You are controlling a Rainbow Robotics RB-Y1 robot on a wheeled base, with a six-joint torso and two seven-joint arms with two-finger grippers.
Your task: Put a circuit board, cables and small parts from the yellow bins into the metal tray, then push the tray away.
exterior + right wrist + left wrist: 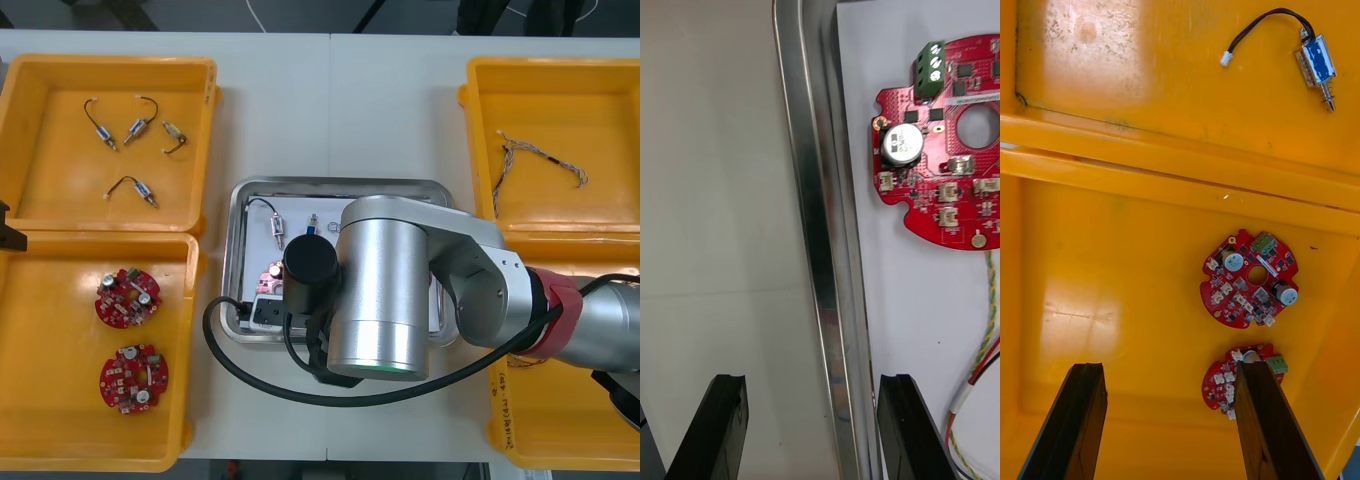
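Fingers spread, the right tool [811,390] straddles the rim of the metal tray [806,187], which holds a red circuit board [936,169] and a red and yellow cable [991,300], while the left tool [1169,375] hangs spread over a yellow bin [1112,247].

Rim of the shiny rectangular metal tray [816,225], between the right fingers [719,427]: polished, streaky reflections, fine scratches. Tray floor ahead of one finger: flat white, matt. Pale counter [707,187] ahead of the other: smooth, dull. Round red circuit board [940,165]: satin lacquer, silver metal can on top. Yellow plastic bin [1112,247] ahead of the left fingers [1071,420]: glossy, glare patches, scuffed. All fingers matt black.
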